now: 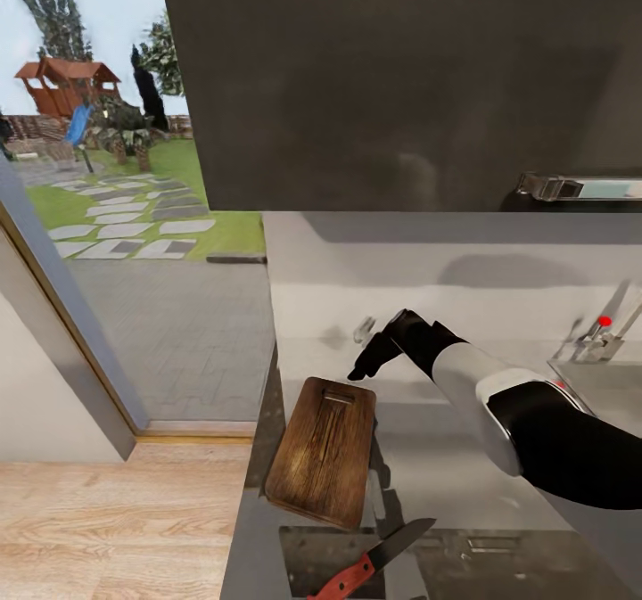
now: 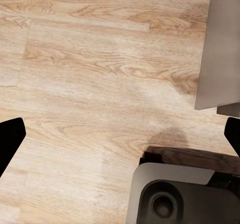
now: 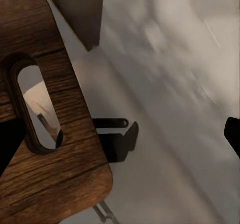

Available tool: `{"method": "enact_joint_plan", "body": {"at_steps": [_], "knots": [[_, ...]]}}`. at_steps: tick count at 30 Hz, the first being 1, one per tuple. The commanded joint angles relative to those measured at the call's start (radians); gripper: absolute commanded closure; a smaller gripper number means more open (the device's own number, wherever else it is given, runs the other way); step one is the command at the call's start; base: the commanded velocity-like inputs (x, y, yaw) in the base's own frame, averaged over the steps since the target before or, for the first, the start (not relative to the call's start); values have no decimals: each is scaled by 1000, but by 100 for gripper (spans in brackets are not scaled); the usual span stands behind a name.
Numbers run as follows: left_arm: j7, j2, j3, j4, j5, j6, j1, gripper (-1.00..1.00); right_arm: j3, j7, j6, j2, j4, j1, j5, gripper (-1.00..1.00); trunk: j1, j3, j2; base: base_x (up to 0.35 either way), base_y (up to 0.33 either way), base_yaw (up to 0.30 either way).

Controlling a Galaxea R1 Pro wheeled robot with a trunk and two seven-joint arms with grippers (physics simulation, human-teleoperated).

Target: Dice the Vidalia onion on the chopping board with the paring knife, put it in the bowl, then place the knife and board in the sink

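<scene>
Brown wooden chopping board [image 1: 323, 450] lies flat on the grey surface [image 1: 464, 475], near its left edge, slot handle at the board's 12 o'clock end. Paring knife [image 1: 373, 561] with red handle sits at 5 o'clock from the board, just beside its near corner, dark blade pointing toward 1 o'clock. Right gripper [image 1: 367, 364] hovers just past the board's slot end, at about 1 o'clock from the board centre, fingers apart and clamped on nothing; right wrist view shows the slot [image 3: 37, 109] and the board's rounded corner close below it. Tap [image 1: 599, 328] with red-tipped lever stands at 3 o'clock, well apart from the board. Left gripper [image 2: 120, 134] hangs over light wood floor [image 2: 90, 74], fingers wide apart, empty.
</scene>
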Motion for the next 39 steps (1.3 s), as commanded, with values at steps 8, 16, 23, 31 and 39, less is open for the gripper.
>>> {"method": "enact_joint_plan", "body": {"at_steps": [8,16,23,31,39], "knots": [[0,0,0,-1,1,-1,0,-100,-2,4,2,-1,17,-1,8,-100,1,-2,-2,0,0,0],[0,0,0,0,0,-1,0,-100,-1,3,1,-3,32,-1,53,-100,1,-2,-2,0,0,0],[0,0,0,0,0,-1,0,-100,-1,3,1,1,35,-1,62,-100,1,-6,-2,0,0,0],[0,0,0,0,0,-1,0,-100,-1,3,1,1,35,-1,64,-100,1,-17,-2,23,0,0],[0,0,0,0,0,-3,0,-100,-1,3,1,1,35,-1,64,-100,1,-20,-2,130,0,0]]}}
